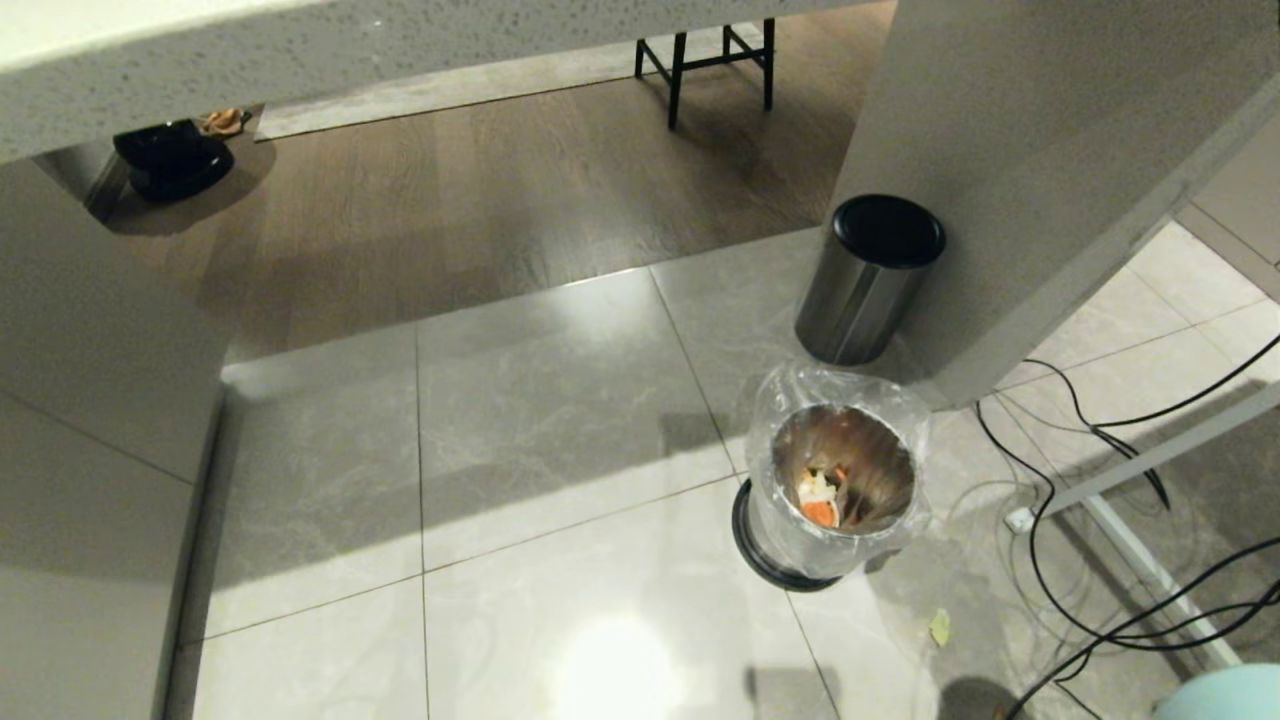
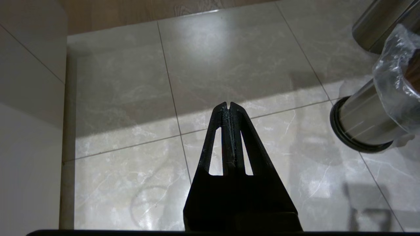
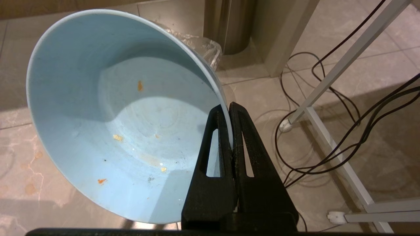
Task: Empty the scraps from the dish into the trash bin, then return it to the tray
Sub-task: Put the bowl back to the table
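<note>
The trash bin stands on the tiled floor, lined with a clear bag, and orange and pale scraps lie at its bottom. My right gripper is shut on the rim of the light-blue dish, which is tilted and holds only tiny crumbs. A corner of the dish shows at the head view's lower right, to the right of the bin. My left gripper hangs shut and empty over the floor, left of the trash bin. The tray is out of view.
A black-lidded steel cylinder stands just behind the bin against a grey pillar. Black cables and a white frame leg lie to the right. A small leaf bit is on the floor.
</note>
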You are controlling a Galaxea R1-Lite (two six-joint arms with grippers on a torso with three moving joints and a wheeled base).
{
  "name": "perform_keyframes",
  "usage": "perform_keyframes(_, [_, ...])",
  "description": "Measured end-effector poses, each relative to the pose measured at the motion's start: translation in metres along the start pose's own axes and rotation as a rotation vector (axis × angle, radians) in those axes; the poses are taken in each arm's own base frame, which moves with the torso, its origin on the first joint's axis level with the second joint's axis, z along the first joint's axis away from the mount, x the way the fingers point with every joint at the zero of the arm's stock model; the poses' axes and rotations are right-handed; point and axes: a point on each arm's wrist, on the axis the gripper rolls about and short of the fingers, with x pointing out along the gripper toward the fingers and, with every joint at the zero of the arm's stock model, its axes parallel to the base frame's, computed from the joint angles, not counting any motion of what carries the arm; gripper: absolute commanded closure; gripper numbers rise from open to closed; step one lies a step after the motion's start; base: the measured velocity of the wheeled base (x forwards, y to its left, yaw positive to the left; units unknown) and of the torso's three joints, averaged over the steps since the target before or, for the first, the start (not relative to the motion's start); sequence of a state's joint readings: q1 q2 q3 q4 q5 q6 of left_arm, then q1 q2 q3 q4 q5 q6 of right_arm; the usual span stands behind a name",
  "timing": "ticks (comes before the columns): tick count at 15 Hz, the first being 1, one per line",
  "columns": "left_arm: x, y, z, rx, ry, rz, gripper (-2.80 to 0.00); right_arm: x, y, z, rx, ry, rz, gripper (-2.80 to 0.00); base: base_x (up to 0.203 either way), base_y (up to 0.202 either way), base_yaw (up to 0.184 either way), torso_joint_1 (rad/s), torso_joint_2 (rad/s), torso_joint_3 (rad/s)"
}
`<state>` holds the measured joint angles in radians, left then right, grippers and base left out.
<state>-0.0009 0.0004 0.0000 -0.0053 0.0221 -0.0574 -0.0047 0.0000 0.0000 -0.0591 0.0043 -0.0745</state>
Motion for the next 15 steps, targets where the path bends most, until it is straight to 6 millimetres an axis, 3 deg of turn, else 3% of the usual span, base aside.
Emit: perform_keyframes(15, [0.0, 0.0, 0.0, 0.0, 0.0, 0.001, 0.0, 0.0, 0.0, 0.0, 0.0, 0.0, 0.0, 0.0, 0.0, 0.0, 0.0, 0.003, 0.0, 0.203])
